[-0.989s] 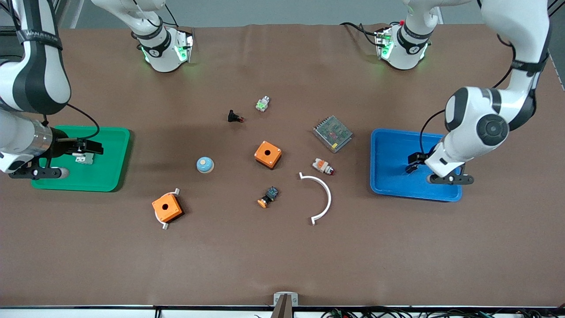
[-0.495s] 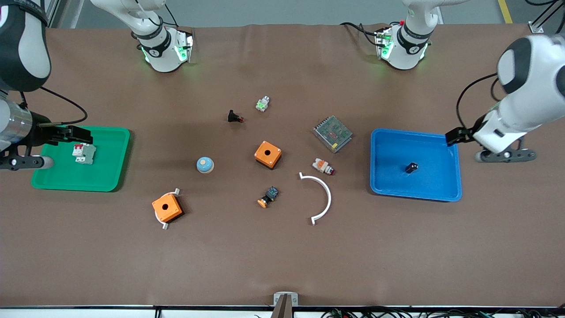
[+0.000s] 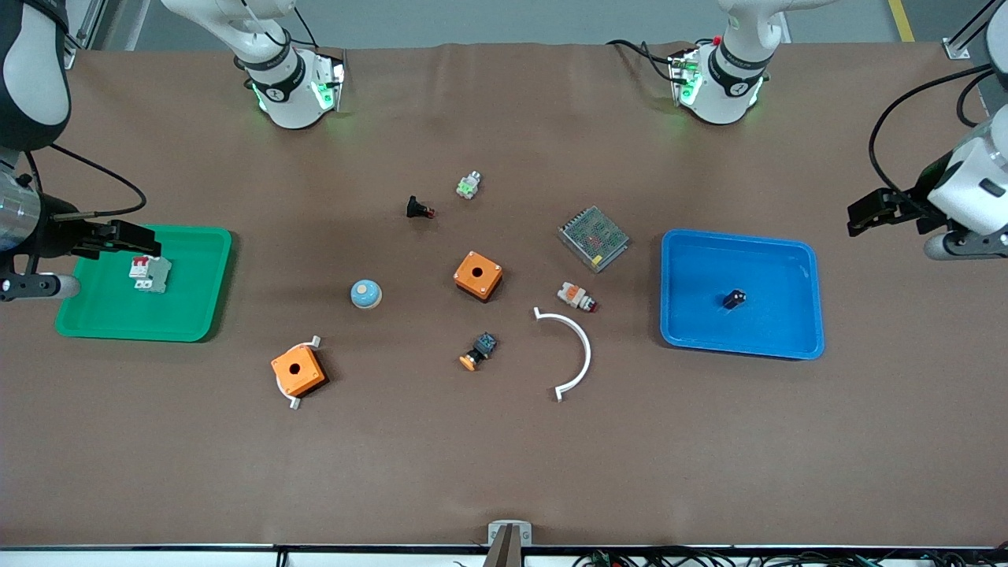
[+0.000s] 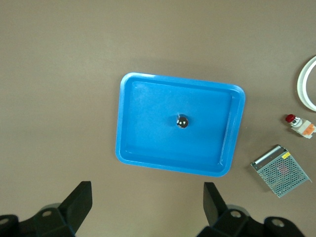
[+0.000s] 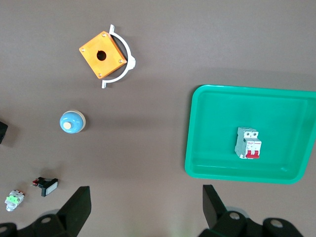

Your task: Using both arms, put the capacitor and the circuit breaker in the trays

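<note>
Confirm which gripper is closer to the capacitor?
Left. The left gripper hangs open off the blue tray that holds the capacitor; the right gripper is open over the green tray at the table's right-arm end.

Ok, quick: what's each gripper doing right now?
Left gripper: open, holding nothing, up past the blue tray.
Right gripper: open, holding nothing, over the green tray.

- Brown desk (image 3: 504,465), mostly bare.
- Green tray (image 3: 189,315) near the right arm's edge; blue tray (image 3: 787,339) near the left arm's edge.
- Mid-desk: two orange boxes (image 3: 477,275), white arc (image 3: 573,350), mesh-topped unit (image 3: 594,238), blue dome (image 3: 366,294).
</note>
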